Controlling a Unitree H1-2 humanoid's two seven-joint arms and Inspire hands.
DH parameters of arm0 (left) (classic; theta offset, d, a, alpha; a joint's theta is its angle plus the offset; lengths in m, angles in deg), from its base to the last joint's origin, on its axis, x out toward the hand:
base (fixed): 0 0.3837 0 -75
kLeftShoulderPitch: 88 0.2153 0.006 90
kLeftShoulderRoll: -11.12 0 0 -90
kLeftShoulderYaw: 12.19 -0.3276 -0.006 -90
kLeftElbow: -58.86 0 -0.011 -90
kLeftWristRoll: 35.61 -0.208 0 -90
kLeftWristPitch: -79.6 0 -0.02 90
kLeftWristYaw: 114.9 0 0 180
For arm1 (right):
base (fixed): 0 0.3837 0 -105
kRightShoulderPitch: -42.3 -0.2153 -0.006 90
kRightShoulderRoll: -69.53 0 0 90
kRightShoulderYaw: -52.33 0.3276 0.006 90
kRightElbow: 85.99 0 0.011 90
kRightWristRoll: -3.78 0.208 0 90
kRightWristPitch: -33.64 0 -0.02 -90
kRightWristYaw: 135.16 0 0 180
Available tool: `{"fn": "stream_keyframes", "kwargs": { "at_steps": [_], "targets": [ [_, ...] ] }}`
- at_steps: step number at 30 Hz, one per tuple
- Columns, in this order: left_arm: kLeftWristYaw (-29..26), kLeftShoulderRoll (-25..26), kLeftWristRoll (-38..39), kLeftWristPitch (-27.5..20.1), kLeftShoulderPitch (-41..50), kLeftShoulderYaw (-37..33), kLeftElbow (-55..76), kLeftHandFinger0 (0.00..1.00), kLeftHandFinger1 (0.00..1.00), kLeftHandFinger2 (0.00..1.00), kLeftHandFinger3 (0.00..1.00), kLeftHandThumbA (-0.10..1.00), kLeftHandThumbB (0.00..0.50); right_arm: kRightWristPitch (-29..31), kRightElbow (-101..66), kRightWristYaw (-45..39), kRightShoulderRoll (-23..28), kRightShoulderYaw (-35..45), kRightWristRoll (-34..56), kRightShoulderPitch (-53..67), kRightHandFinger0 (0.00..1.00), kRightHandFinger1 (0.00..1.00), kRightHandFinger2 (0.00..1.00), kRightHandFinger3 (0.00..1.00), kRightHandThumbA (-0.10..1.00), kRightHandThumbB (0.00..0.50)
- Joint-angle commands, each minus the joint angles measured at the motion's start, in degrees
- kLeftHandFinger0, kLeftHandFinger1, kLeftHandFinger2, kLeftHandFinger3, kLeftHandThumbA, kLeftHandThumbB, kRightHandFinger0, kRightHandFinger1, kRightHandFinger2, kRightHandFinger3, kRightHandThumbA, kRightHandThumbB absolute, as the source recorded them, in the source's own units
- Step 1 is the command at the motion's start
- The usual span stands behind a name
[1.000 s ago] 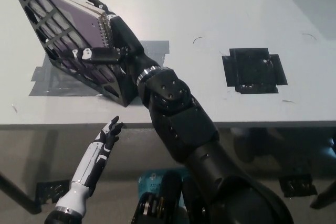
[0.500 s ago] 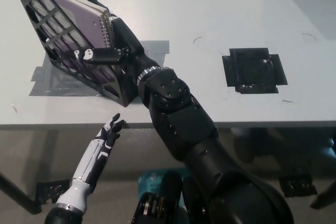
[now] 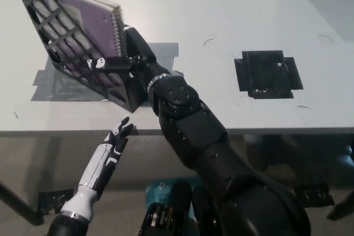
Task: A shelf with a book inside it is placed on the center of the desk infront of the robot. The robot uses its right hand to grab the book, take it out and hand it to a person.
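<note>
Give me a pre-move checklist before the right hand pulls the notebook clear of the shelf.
1. Right hand closed on the spiral notebook: ok, fingers wrap its bound edge.
2. Notebook partly out of the black lattice shelf: ok, the spiral edge sticks out past the shelf's open side.
3. Shelf held down: cannot tell, grey tape lies under it.
4. Left hand out of the way: ok, it is held at the desk's front edge, open.
5. Person ready to receive: not ok, nobody in view.
</note>
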Motion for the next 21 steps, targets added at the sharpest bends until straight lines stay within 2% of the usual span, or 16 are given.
{"fn": "stream_keyframes", "kwargs": {
  "at_steps": [1, 8, 13, 15, 21],
  "targets": [
    [0.7, 0.8, 0.2, -0.3, -1.6, 0.3, 1.2, 1.0, 1.0, 1.0, 1.0, 1.0, 0.289, 0.3, -5.6, 0.4, -1.1, 1.1, 0.9, -3.2, 0.0, 0.0, 0.0, 0.0, 1.0, 0.085],
    [0.9, 0.9, 0.1, -0.4, -1.8, 0.1, 0.8, 1.0, 1.0, 1.0, 1.0, 1.0, 0.293, -1.4, -9.1, -1.8, -1.8, 3.0, 4.1, -2.1, 0.0, 0.0, 0.0, 0.0, 1.0, 0.061],
    [0.8, 0.9, -0.2, -0.5, -1.9, 0.0, 1.0, 1.0, 1.0, 1.0, 1.0, 1.0, 0.294, -2.3, -11.4, -6.1, -2.6, 6.7, 9.8, -1.4, 0.0, 0.0, 0.0, 0.0, 1.0, 0.104],
    [0.8, 0.9, -0.3, 0.0, -1.8, -0.1, 1.2, 1.0, 1.0, 1.0, 1.0, 1.0, 0.31, -4.5, -12.4, -7.0, -2.7, 7.6, 11.2, -1.2, 0.0, 0.0, 0.0, 0.0, 1.0, 0.101],
    [0.7, 0.9, -0.9, 0.8, -1.8, -0.2, 1.6, 1.0, 1.0, 1.0, 1.0, 1.0, 0.311, -11.0, -14.4, -10.1, -3.1, 11.9, 17.1, -0.9, 0.0, 0.0, 0.0, 0.0, 1.0, 0.11]
  ]
}}
